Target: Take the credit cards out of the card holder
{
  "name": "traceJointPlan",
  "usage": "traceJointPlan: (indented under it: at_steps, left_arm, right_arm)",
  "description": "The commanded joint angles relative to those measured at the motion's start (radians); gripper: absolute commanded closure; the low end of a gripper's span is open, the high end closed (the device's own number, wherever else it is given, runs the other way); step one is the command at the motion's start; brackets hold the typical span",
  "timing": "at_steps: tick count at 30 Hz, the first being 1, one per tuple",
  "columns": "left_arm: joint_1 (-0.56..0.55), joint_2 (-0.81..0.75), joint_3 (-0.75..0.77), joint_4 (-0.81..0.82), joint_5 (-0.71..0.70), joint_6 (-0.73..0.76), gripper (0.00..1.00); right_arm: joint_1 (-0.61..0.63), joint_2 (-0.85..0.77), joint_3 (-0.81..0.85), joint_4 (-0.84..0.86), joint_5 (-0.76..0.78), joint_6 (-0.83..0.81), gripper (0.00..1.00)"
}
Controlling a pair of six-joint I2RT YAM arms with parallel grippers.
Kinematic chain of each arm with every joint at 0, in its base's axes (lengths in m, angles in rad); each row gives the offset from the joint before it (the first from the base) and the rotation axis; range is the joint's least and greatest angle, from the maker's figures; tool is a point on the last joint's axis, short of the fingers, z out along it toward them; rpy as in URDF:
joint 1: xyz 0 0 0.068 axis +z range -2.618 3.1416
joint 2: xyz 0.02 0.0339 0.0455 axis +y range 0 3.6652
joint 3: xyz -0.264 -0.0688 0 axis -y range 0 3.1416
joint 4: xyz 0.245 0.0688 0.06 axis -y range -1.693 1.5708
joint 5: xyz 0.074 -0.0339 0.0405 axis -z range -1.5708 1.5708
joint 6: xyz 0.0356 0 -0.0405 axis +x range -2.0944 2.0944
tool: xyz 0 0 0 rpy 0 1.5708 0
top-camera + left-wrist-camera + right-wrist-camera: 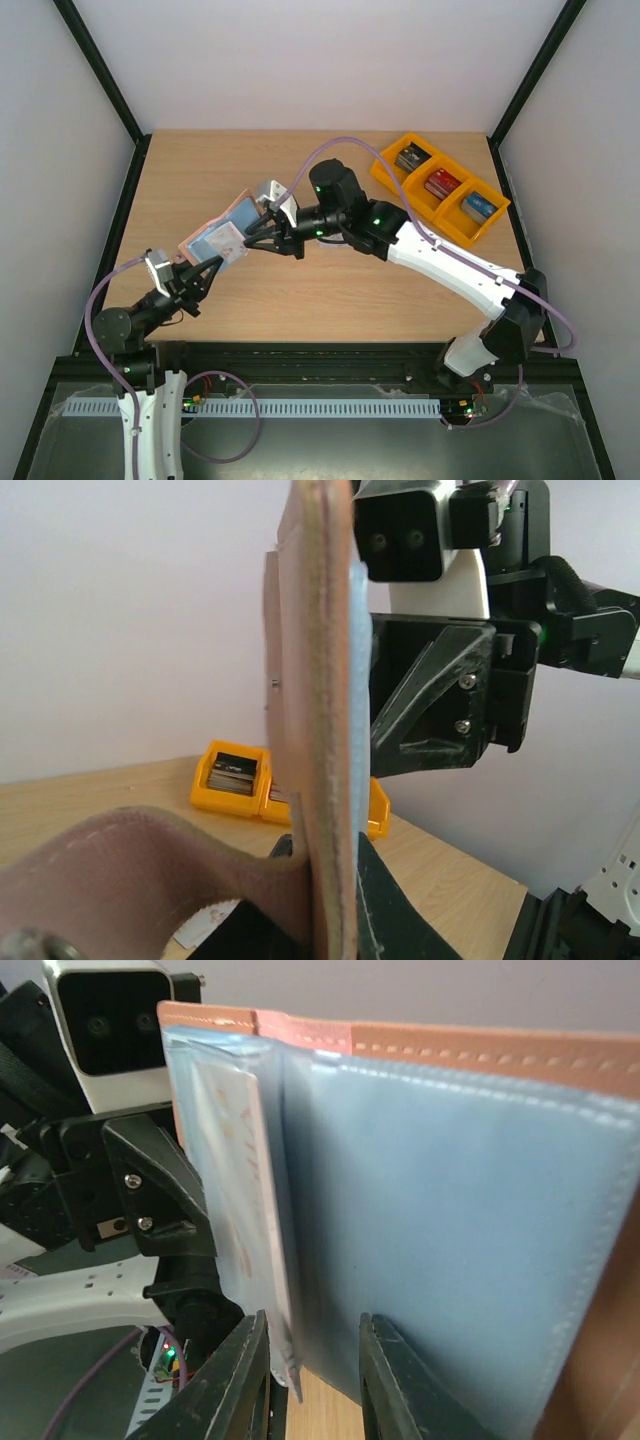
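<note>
The card holder (238,214) is open and held up off the table, pinkish-tan outside and light blue inside. My left gripper (198,268) is shut on its lower edge; in the left wrist view the card holder (315,680) is seen edge-on, clamped in that gripper (325,905). A whitish credit card with faint reddish marks (238,1190) sits in a blue pocket of the card holder (450,1220), its lower edge sticking out. My right gripper (315,1380) is open and straddles that edge; it also shows in the top view (252,238). A whitish card piece (200,925) shows below the flap.
A row of orange bins (440,190) with dark, red and blue boxes stands at the back right of the wooden table (330,290). They also show behind the holder in the left wrist view (235,780). Both arms meet over the table's left middle.
</note>
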Motion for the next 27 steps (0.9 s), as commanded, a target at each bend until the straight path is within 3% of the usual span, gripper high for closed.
traceJointPlan:
  at_steps: [1,3,9,27]
  left_arm:
    - [0.007,-0.014,0.027,0.062,0.036,0.015,0.98]
    - [0.007,-0.014,0.027,0.062,0.038,0.017,0.98]
    - [0.007,-0.014,0.027,0.062,0.038,0.016,0.98]
    - [0.007,-0.013,0.033,0.013,0.003,0.016,0.98]
  right_arm:
    - [-0.005,0.024,0.038,0.025,-0.010,0.012,0.76]
    - [-0.004,0.032,0.040,0.040,-0.051,0.017,0.78]
    - [-0.005,0.034,0.044,0.036,-0.122,0.001,0.98]
    - [-0.075,-0.032,-0.045,0.072,-0.169,0.002,0.98]
